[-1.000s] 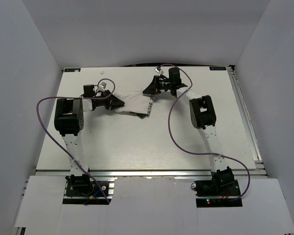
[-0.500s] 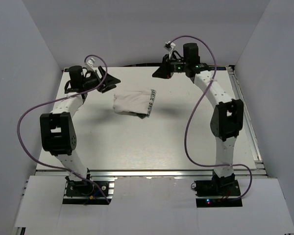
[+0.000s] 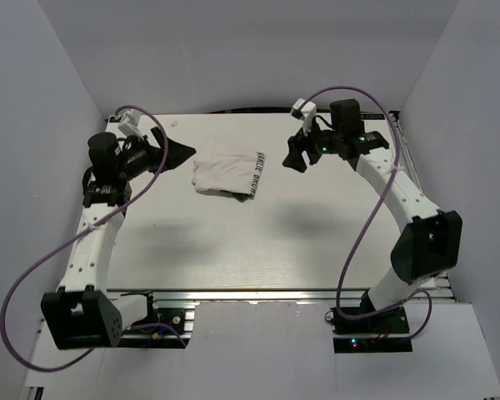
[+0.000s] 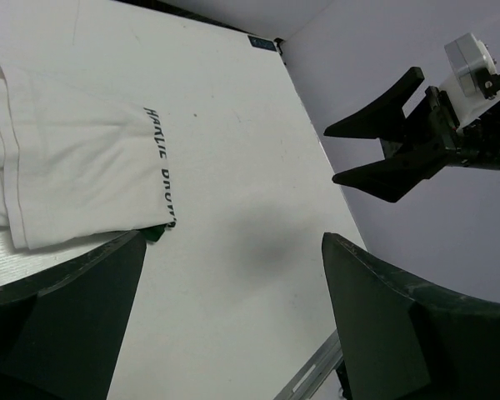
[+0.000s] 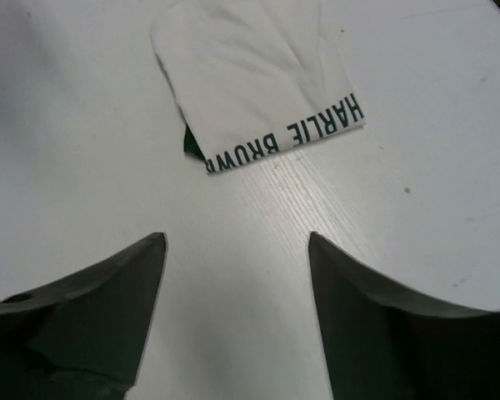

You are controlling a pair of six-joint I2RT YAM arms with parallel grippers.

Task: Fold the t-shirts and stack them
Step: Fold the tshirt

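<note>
A folded white t-shirt [image 3: 227,175] with black lettering along one edge lies flat on the far middle of the table. A dark green scrap [image 5: 187,143] shows from under its corner. My left gripper [image 3: 183,155] hovers just left of the shirt, open, with nothing between its fingers. My right gripper [image 3: 293,158] hangs to the shirt's right, also open and empty. In the left wrist view the t-shirt [image 4: 75,183] lies beyond my left gripper [image 4: 233,242], with the right gripper [image 4: 383,142] across from it. In the right wrist view the t-shirt [image 5: 250,75] sits ahead of my right gripper [image 5: 236,237].
The white table [image 3: 233,250] is boxed in by grey walls at the back and both sides. A metal rail [image 3: 418,208] runs along its right edge and another [image 3: 275,293] along the near edge. Purple cables [image 3: 358,233] loop from both arms.
Both grippers were down at the shirt a second ago. They let go, opened wide and drew apart, the left arm swinging to the left side and the right arm to the right. The shirt stayed put.
</note>
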